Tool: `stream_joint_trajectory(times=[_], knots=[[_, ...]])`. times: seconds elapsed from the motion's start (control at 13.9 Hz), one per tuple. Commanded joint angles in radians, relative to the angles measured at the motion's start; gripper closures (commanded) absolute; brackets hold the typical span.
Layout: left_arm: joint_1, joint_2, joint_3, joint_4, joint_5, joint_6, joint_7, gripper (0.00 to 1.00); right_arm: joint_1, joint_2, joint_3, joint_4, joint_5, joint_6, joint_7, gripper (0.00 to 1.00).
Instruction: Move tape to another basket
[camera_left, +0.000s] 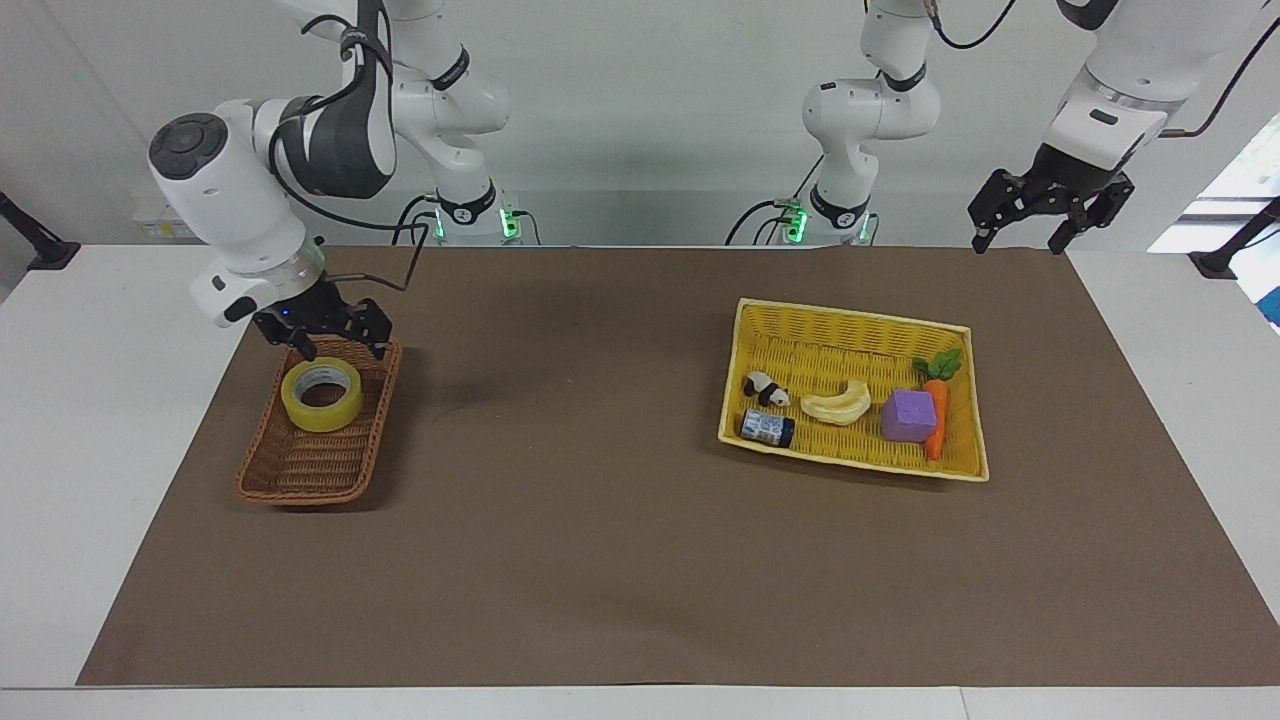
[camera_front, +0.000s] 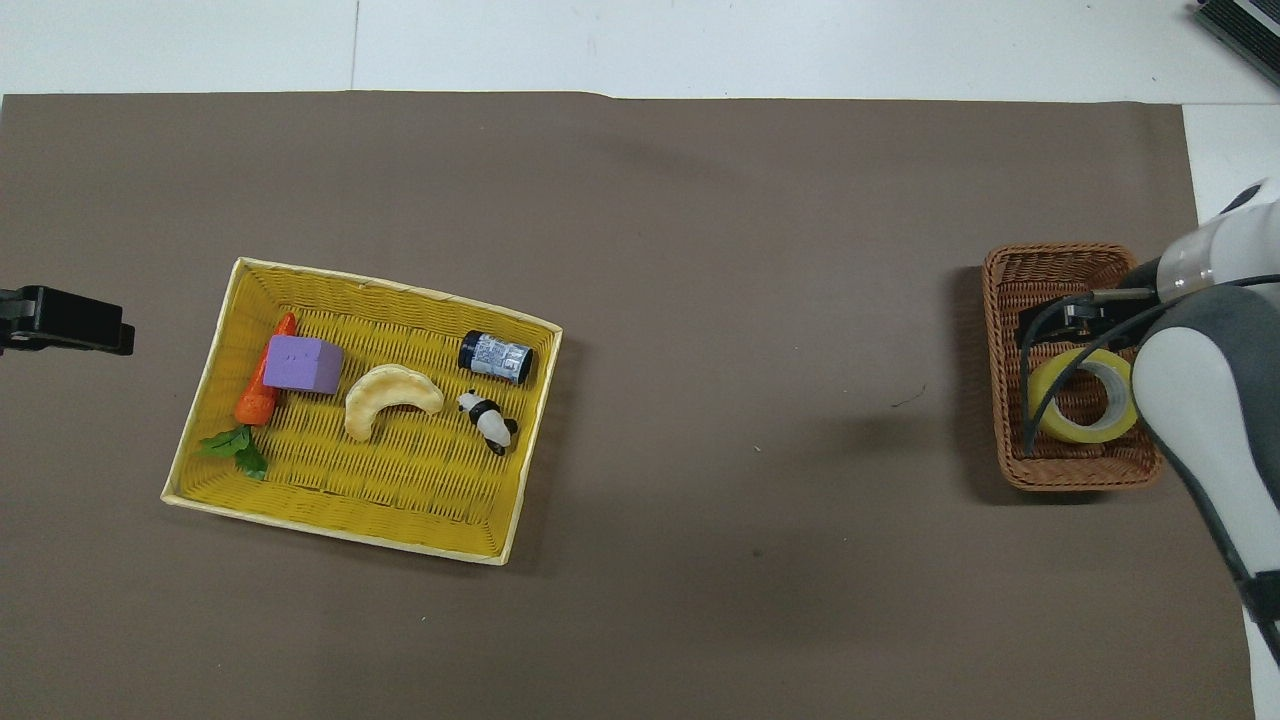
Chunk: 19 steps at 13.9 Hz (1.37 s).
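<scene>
The yellow tape roll (camera_left: 320, 415) lies flat in the small brown wicker basket (camera_left: 300, 482), in the half nearer the robots. It also shows in the overhead view (camera_front: 1090, 433), inside the basket (camera_front: 1060, 262). My right gripper (camera_left: 342, 350) hangs open and empty high above the basket, clear of the tape. In the overhead view the right gripper (camera_front: 1075, 322) and its arm cover part of the basket. My left gripper (camera_left: 1015, 238) waits open in the air over the left arm's end of the mat, and it shows at the overhead view's edge (camera_front: 65, 322).
A larger yellow woven basket (camera_left: 850, 322) toward the left arm's end holds a banana (camera_left: 836, 403), a purple cube (camera_left: 908, 415), a carrot (camera_left: 935, 420), a small jar (camera_left: 767, 428) and a panda figure (camera_left: 766, 388). A brown mat (camera_left: 600, 500) covers the table.
</scene>
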Motion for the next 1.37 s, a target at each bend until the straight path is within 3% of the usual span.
stream_joint_trajectory(times=[0.0,0.29,0.72,0.94,1.3], knots=[[-0.009,-0.017,0.007,-0.008,-0.014,-0.020,0.012,0.00,0.058,-0.067,-0.001,-0.039,-0.027,-0.037,0.151,0.00],[-0.011,-0.020,0.009,-0.015,-0.014,-0.025,0.010,0.00,0.092,-0.121,0.006,0.023,-0.022,-0.090,0.241,0.00],[-0.011,-0.026,0.009,-0.021,-0.014,-0.026,0.009,0.00,0.062,-0.138,-0.055,0.288,-0.002,-0.363,0.233,0.00],[-0.011,-0.026,0.010,-0.024,-0.012,-0.026,0.009,0.00,0.062,-0.188,-0.060,0.255,-0.005,-0.371,0.230,0.00],[-0.008,-0.028,0.010,-0.024,-0.012,-0.026,0.009,0.00,0.063,-0.207,-0.060,0.221,-0.008,-0.375,0.193,0.00]])
